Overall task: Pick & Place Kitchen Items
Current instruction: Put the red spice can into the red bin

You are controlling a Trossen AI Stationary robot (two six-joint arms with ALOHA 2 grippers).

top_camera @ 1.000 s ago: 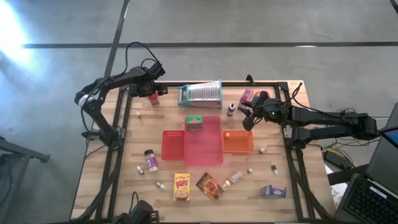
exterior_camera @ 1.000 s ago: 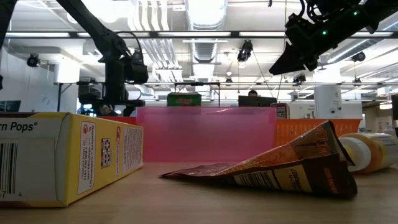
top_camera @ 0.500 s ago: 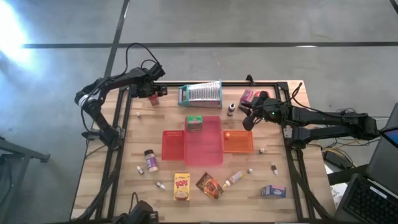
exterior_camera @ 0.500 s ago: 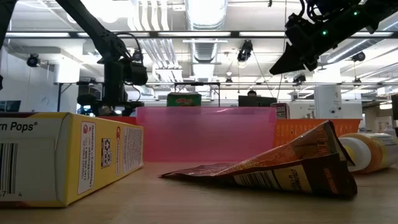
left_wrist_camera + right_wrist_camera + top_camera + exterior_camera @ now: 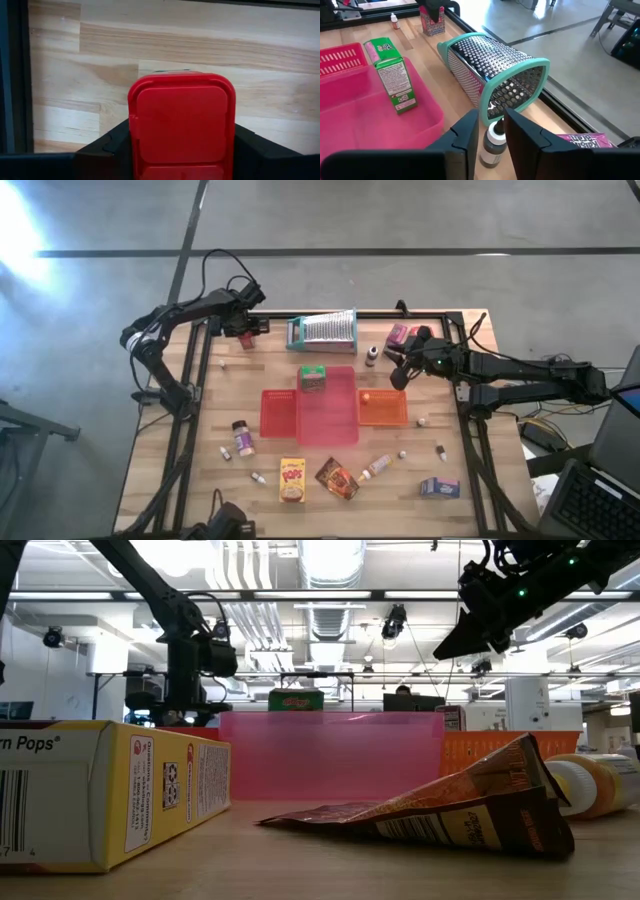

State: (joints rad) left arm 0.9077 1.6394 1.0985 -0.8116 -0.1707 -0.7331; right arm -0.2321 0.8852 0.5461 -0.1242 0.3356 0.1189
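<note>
A: From above, the left gripper [image 5: 246, 332] is sitting at the worktop's [image 5: 440, 510] far corner.

B: Its wrist view is showing fingers [image 5: 116, 143] hugging a red-lidded jar [image 5: 182, 124].

A: The right gripper [image 5: 488, 131] is hovering, fingers narrow, over a small bottle [image 5: 493, 145].

B: It's standing upright!

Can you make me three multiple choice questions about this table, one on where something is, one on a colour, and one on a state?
1. Where does the green box stand?
A. in the pink tray
B. on the bare table
C. on the grater

2. What colour is the lid between the left gripper fingers?
A. blue
B. red
C. white

3. How does the grater rest?
A. upright
B. hanging
C. on its side

Answers: 1 A, the high view shows the box inside the tray's rim. 2 B, the left wrist view shows a red lid. 3 C, the right wrist view shows it lying flat.
</note>
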